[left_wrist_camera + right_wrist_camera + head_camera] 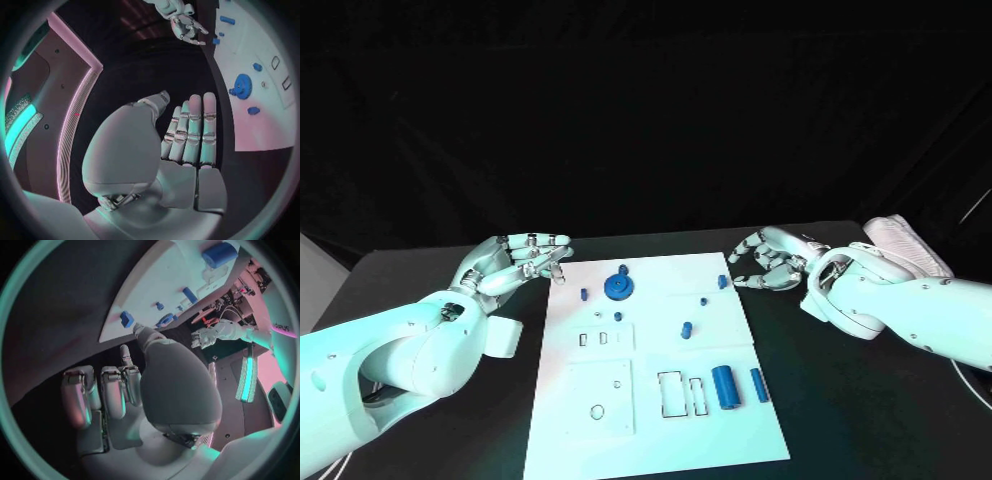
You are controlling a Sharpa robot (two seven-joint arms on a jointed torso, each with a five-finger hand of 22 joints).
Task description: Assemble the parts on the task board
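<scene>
step: reach for a part | both hands, left (516, 258) and right (769, 262), empty beside task board (661, 440), fingers loosely curled | advice: approach blue gear (620, 288) slowly from above

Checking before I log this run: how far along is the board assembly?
Early, by the look of it. Possibly done: a blue gear sits on the task board at its far end. In hand: nothing; the left hand and right hand hover at the board's far corners holding no part. Left: two blue cylinders lie loose near the front, and small blue pieces are scattered mid-board.
</scene>
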